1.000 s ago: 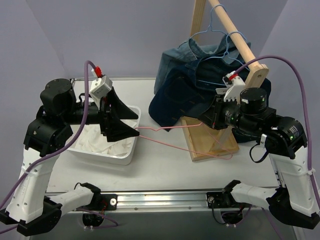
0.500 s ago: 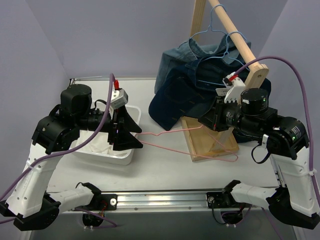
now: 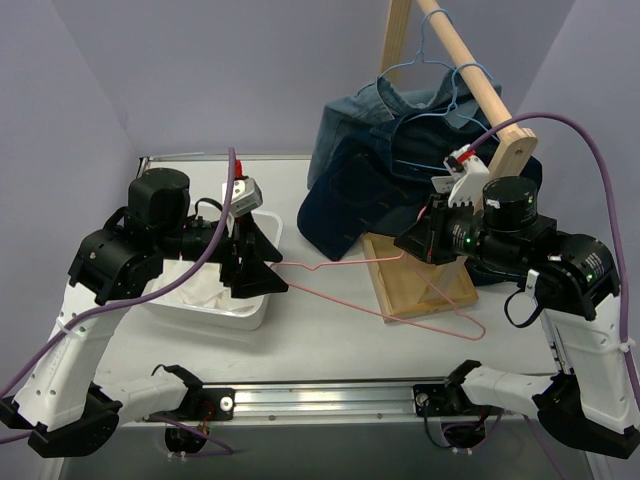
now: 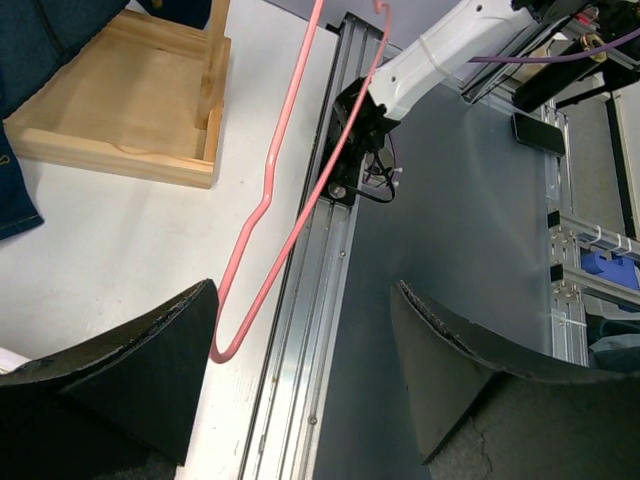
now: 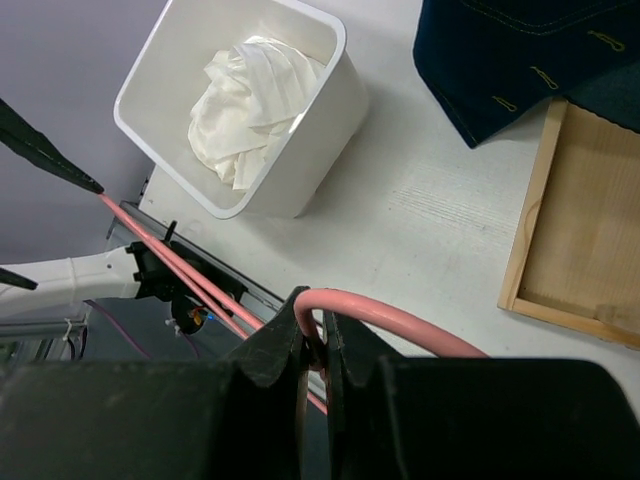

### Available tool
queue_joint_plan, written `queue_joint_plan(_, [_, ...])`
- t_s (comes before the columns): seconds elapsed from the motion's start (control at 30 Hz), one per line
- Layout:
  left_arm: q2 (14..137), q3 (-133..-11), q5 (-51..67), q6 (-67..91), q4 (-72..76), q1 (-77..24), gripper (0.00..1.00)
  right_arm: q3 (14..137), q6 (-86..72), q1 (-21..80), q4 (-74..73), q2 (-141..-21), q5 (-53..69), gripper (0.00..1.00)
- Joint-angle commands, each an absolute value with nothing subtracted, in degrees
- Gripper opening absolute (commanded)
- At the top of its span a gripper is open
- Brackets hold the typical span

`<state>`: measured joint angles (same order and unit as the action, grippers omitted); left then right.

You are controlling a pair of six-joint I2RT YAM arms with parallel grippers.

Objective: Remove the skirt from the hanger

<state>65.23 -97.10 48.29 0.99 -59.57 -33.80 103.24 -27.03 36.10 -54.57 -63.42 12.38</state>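
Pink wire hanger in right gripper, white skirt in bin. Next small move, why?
Probably bring the left gripper to the free end of the thin pink wire hanger, then close. The hanger is bare, the white pleated skirt lies bunched in the white plastic bin, and the left gripper is open, gripping nothing.

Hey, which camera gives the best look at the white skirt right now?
The right wrist view: the skirt lies crumpled in the white bin, fully exposed. The top view shows only bits of it beside the left arm, which covers most of the bin. The left wrist view does not show it.
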Motion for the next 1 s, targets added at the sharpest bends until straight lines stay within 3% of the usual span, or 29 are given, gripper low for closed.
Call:
queue_joint_plan(0.0, [65.04,-97.82,46.5,0.26,-59.94,-34.19,0.79,105.47,-28.74,36.39,-50.72,-63.81,14.59,0.0])
queue_joint_plan(0.2, [64.87,-97.65,44.83,0.26,-58.89,-34.19,0.79,104.94,-28.92,36.39,-50.54,-63.9,15.81,0.0])
queue_joint_plan(0.53, [61.17,-98.09,29.19,0.26,-55.37,-34.1,0.81,103.18,-28.48,36.39,-50.89,-63.98,18.89,0.0])
queue_joint_plan(0.73, [62.49,-98.27,37.34,-1.32,-58.88,-34.1,0.75,105.38,-28.21,36.39,-51.24,-64.51,16.61,0.0])
queue_joint_plan(0.97, [60.82,-94.22,48.16,3.07,-55.55,-34.01,0.75,106.26,-28.39,36.39,-50.01,-64.42,15.91,0.0])
